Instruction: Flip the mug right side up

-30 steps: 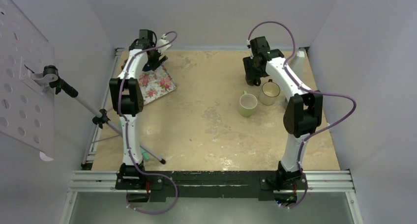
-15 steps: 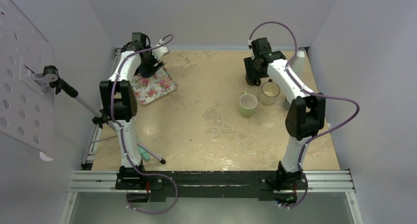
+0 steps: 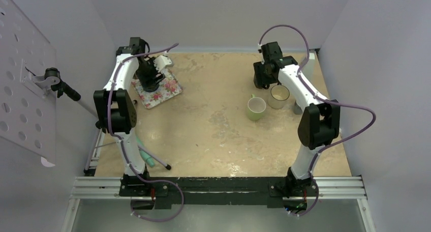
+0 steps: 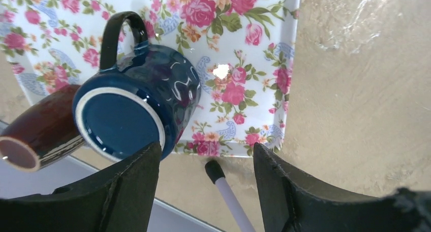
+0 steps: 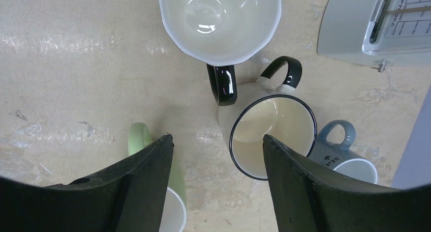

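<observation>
White links (image 3: 130, 151), black joints (image 3: 115, 110), purple cables (image 3: 284, 25); black claw fingers (image 4: 127, 191), apparently matte.

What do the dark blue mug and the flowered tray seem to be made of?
The dark blue mug looks like glazed ceramic: glossy wall with soft reflections, and a pale matt ring on its upturned base, like bare clay. The flowered tray is probably printed plastic or coated metal: thin, smooth, with one sharp highlight; I cannot tell which.

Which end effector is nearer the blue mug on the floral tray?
Left. The left end effector hovers over the tray, with the blue mug close by one finger. The right end effector is across the table, above the cream mug.
</observation>
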You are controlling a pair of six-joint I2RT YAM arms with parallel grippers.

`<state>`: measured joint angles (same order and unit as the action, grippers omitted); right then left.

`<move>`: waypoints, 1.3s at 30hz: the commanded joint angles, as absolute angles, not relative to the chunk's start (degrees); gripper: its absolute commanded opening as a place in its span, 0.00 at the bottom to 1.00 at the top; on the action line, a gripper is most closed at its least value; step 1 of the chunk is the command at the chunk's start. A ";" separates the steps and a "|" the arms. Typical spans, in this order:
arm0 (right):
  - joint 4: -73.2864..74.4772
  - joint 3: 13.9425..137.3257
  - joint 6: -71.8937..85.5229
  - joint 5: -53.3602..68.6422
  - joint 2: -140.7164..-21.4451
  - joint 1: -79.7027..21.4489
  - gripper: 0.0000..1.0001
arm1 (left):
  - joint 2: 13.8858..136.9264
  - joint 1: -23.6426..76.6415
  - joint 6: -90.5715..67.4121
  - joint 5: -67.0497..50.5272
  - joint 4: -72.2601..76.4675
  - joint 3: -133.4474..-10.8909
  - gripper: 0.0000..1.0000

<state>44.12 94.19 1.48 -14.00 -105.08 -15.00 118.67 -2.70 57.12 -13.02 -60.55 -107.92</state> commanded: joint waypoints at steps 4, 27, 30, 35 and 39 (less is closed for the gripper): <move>42.46 92.92 2.84 -14.44 -101.31 -15.26 0.68 | 110.36 1.46 55.45 -14.16 -57.70 -110.36 0.76; 42.02 89.21 4.04 -11.89 -97.72 -16.21 0.68 | 140.09 5.27 58.05 11.45 -53.05 -132.14 0.95; 41.88 88.72 4.04 -12.29 -97.29 -16.24 0.68 | 140.36 5.27 59.84 10.15 -56.10 -131.51 0.78; 41.47 87.80 3.88 -12.36 -96.77 -16.21 0.68 | 139.14 5.27 58.14 6.30 -59.89 -131.00 0.45; 41.48 87.63 3.55 -12.98 -96.54 -16.26 0.68 | 138.96 5.21 58.22 5.23 -62.27 -131.03 0.26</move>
<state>42.76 87.72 3.05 -12.43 -99.57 -16.08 141.12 5.06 57.71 7.64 -58.24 -130.43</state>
